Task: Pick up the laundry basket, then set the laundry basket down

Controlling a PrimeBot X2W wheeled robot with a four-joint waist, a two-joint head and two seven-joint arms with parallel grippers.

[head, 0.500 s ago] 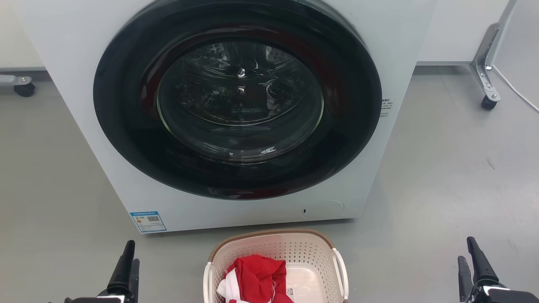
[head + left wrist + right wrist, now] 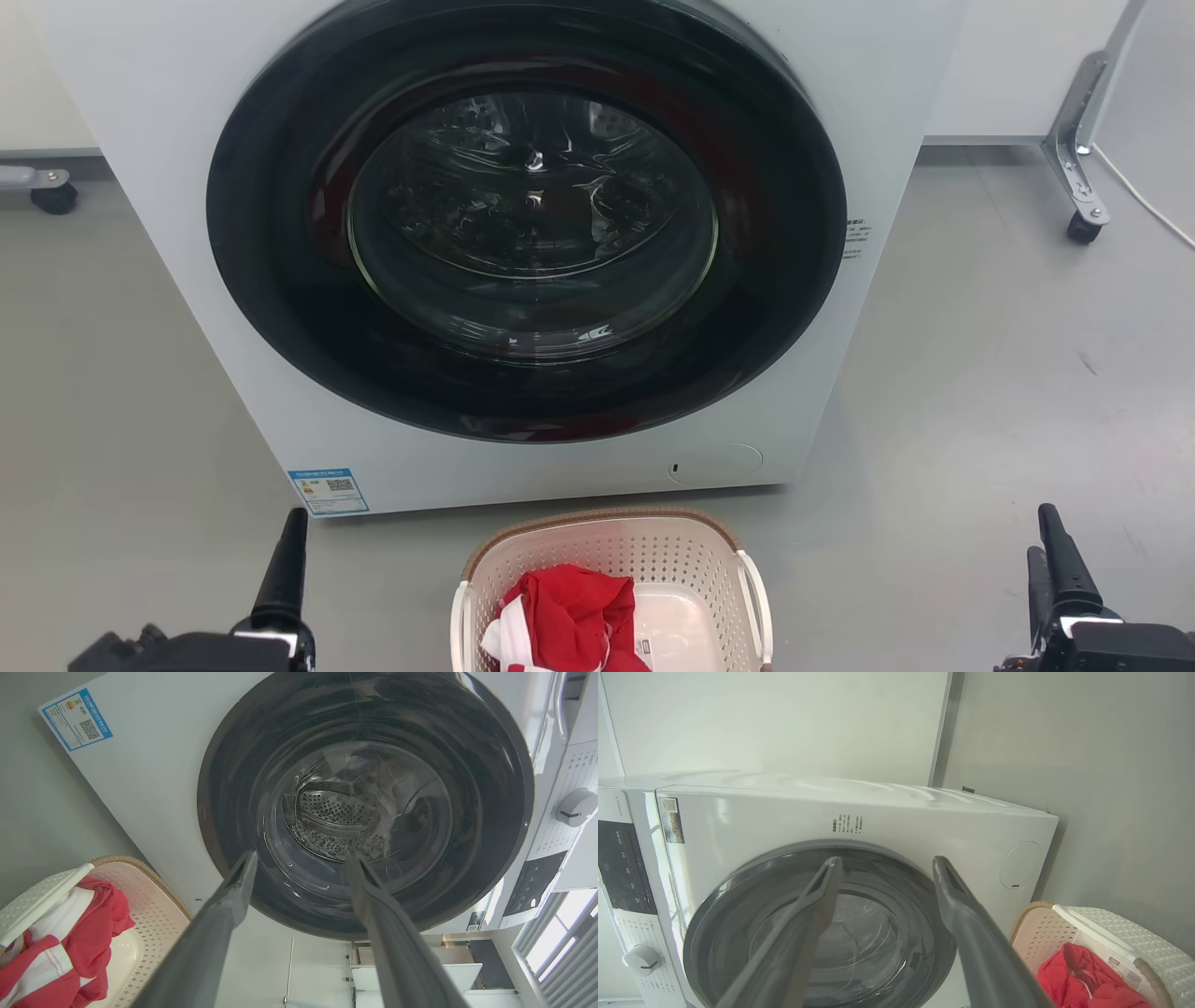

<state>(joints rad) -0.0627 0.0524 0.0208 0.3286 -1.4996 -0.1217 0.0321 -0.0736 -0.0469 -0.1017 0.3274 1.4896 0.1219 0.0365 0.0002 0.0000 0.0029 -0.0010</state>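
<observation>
The laundry basket stands on the grey floor at the bottom centre of the head view, just in front of the washing machine. It is cream-white and perforated, with a brown rim and white side handles, and holds a red and white garment. My left gripper is well to its left and my right gripper far to its right, both apart from it. In the left wrist view the left gripper is open and empty, with the basket at lower left. The right gripper is also open, with the basket at lower right.
A white front-loading washing machine with its dark round door shut rises right behind the basket. Caster feet of frames stand at far left and far right. A white cable lies on the floor at right.
Both grippers have risen a little in the head view, with more of their wrists showing. The left gripper has turned so its fingers line up. The basket has not moved.
</observation>
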